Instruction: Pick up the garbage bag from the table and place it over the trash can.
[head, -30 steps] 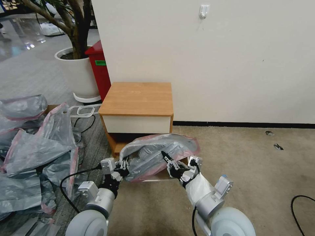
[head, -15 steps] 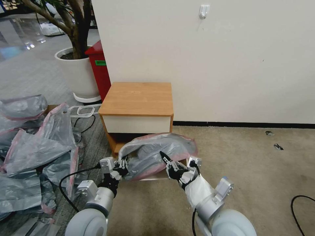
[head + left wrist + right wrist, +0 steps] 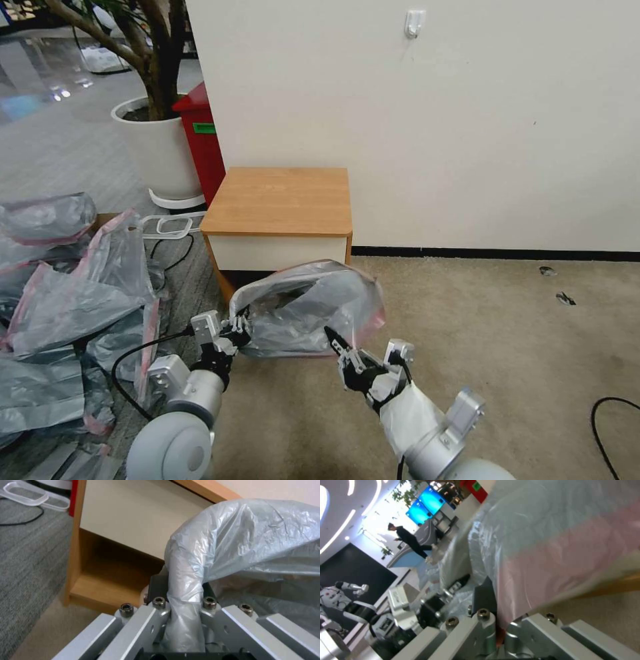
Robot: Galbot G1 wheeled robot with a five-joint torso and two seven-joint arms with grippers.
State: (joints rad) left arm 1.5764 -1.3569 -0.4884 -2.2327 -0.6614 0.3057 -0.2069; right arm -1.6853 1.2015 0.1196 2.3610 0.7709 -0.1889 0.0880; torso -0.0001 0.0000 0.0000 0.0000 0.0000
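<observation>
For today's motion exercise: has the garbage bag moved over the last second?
Yes. The garbage bag has shifted towards the robot's left and bunched narrower, judged against the table.

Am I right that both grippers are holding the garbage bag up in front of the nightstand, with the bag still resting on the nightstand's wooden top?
Not quite. The garbage bag is off the table: the head view shows its wooden top bare. The bag hangs lower, in front of the drawer and open shelf, pinched by the left gripper and the right gripper.

No readable text anywhere; a green label (image 3: pixel 205 127) on the red box (image 3: pixel 200 143), too blurred to read.
</observation>
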